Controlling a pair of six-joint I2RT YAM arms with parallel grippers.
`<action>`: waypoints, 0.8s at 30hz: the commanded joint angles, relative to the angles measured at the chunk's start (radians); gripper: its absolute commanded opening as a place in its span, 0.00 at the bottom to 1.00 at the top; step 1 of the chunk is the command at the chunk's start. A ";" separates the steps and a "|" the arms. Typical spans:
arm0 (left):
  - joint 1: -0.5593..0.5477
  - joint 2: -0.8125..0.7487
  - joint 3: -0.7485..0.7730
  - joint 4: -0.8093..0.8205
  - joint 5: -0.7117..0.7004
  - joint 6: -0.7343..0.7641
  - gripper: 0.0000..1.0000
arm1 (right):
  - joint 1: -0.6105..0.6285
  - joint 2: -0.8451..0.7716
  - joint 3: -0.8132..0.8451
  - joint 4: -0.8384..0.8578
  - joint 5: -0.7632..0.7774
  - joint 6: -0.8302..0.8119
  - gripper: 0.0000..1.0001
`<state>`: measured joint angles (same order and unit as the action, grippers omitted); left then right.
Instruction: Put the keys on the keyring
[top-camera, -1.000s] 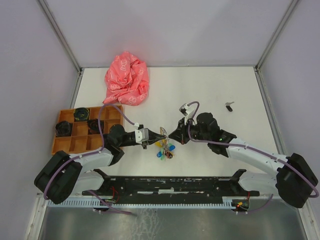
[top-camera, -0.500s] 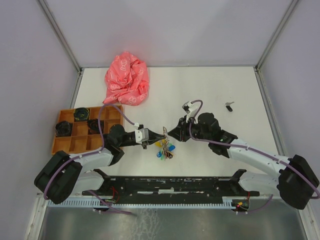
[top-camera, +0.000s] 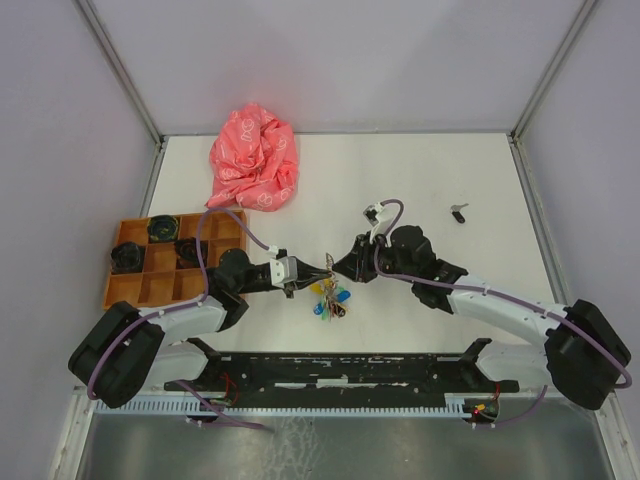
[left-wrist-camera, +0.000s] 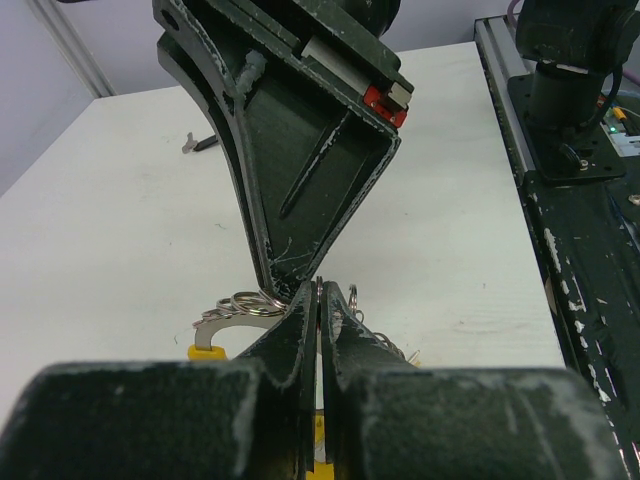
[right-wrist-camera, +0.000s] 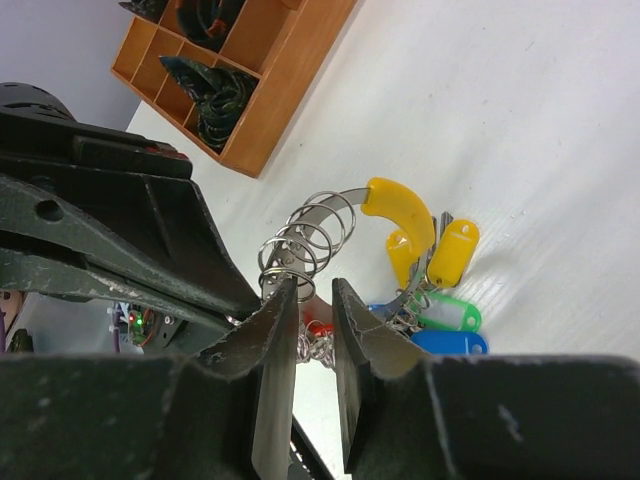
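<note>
My left gripper (top-camera: 320, 267) (left-wrist-camera: 318, 292) is shut on a thin steel ring of the keyring (right-wrist-camera: 305, 240) and holds it well above the table. The ring bunch hangs from a curved clip with a yellow grip (right-wrist-camera: 395, 205). Below it lie yellow, green and blue tags (top-camera: 331, 298). My right gripper (top-camera: 337, 266) (right-wrist-camera: 315, 295) meets the left one tip to tip, its jaws slightly apart beside the rings. A red key head (right-wrist-camera: 317, 326) shows low behind that gap, touching neither finger. The black-headed key (top-camera: 459, 212) (left-wrist-camera: 200, 143) lies alone at the far right.
An orange divided tray (top-camera: 160, 288) (right-wrist-camera: 290, 70) with dark items in its compartments sits at the left. A crumpled pink cloth (top-camera: 255, 158) lies at the back left. The black mounting rail (top-camera: 340, 368) runs along the near edge.
My right gripper's jaws have parted from shut to slightly open, and that arm has edged left toward the ring. The left gripper has held still, shut on the ring.
</note>
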<state>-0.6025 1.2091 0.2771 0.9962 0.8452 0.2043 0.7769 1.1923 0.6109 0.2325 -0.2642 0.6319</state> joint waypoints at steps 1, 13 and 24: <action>0.000 -0.011 0.016 0.065 0.011 0.037 0.03 | 0.001 0.021 -0.005 0.075 0.003 0.022 0.27; 0.000 -0.002 0.019 0.068 0.021 0.034 0.03 | 0.001 0.068 0.012 0.136 -0.079 0.047 0.26; 0.000 -0.004 0.017 0.062 0.025 0.037 0.03 | 0.001 0.073 0.028 0.109 -0.122 0.013 0.10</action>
<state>-0.6025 1.2121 0.2771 0.9958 0.8696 0.2043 0.7757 1.2766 0.6086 0.3298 -0.3584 0.6750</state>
